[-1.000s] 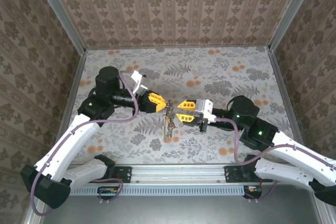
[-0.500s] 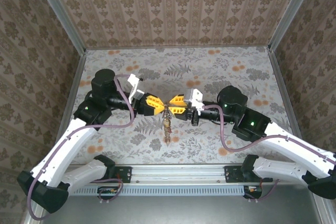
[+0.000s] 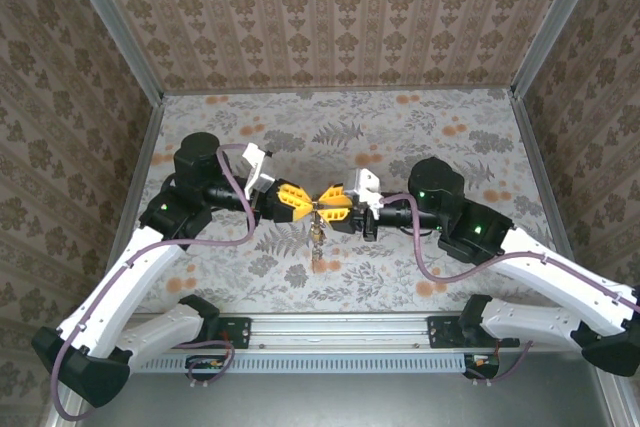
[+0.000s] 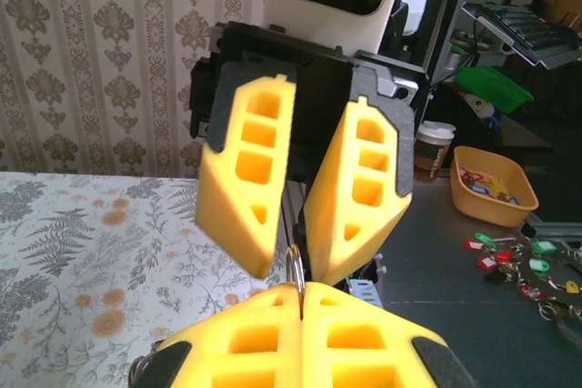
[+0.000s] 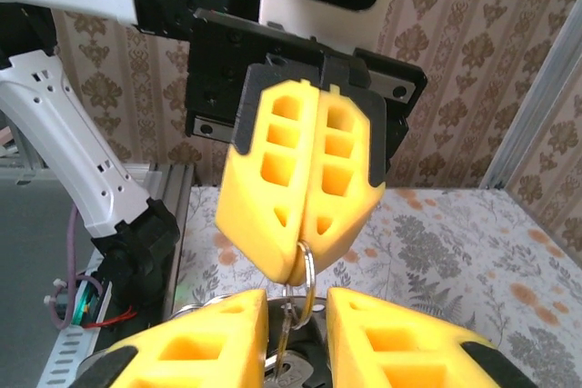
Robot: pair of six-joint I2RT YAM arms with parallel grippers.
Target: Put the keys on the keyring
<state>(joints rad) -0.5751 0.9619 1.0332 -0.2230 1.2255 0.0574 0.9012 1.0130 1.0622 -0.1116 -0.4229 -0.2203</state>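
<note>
My left gripper is shut on a small silver ring at the top of the keyring bunch. The bunch hangs straight down from it over the floral table. A plain grey metal key dangles under the ring, and an arc of the wider grey loop peeks out beside it. My right gripper faces the left one tip to tip. It is open, its fingers standing either side of the ring without touching it.
Patterned walls enclose the table on three sides, and a metal rail runs along the near edge. Off the table, the left wrist view shows a yellow tray, tagged keys and a paper cup.
My right gripper has swung left until its open fingers bracket the ring. The left gripper drew back slightly and keeps its hold; the bunch hangs straighter.
</note>
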